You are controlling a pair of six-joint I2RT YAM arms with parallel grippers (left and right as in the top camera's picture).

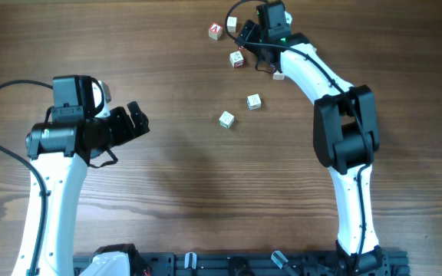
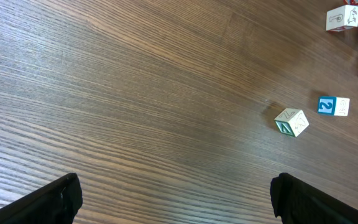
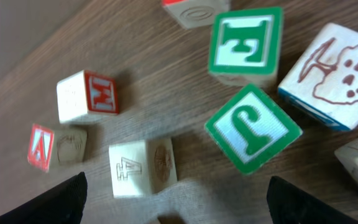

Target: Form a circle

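The circle is a tight group of cubes in the right wrist view: a green F cube, a green J cube and a pale cube with a red drawing. My right gripper hovers just short of them, open, holding nothing. A pale "4" cube lies just ahead, towards its left finger. From overhead, the right gripper is at the far top of the table and hides the group. My left gripper hangs open and empty at the left, over bare wood.
Loose cubes lie around: a red A cube, a red M cube, a green-faced cube and a blue-faced cube mid-table. Another cube lies by the right forearm.
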